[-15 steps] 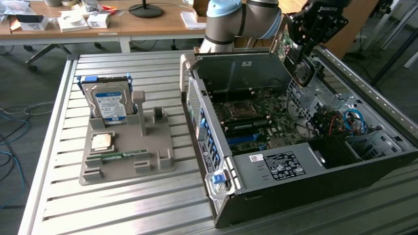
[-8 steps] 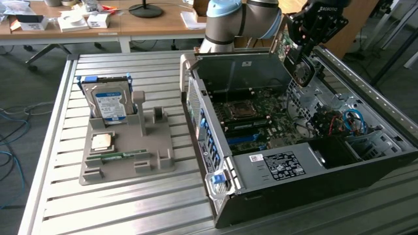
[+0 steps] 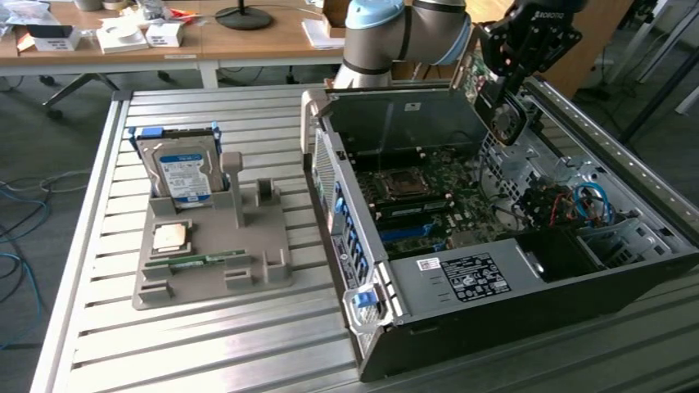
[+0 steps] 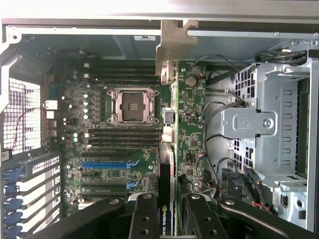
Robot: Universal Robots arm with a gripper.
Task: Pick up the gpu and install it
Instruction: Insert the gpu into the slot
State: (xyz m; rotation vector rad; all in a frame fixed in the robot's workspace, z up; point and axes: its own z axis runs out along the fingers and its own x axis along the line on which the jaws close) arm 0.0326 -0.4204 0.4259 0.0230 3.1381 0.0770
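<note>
Where the gpu (image 3: 505,123) (image 4: 167,169) is pointing: its long axis is running steeply downward, toward the gripper, and the pale metal bracket (image 4: 174,42) is at the high end.
Gpu against gripper: the card is hanging edge-on between the fingers (image 4: 144,219); its lower end is sitting in the grip and the rest is reaching up and away.
Gripper (image 3: 516,82) (image 4: 172,221): the jaws are clamping on the gpu's two flat sides.
Gpu's place: it is hanging over the far end of the open computer case (image 3: 459,327), toward the exterior view's right, above the motherboard (image 4: 124,149).
Arm (image 3: 394,33): it is reaching in from the far side of the table (image 3: 218,344), with the wrist aiming down into the case.
Hard drive (image 3: 183,176): it is standing in its tray (image 3: 218,262) on the exterior view's left, well apart from the gpu.
</note>
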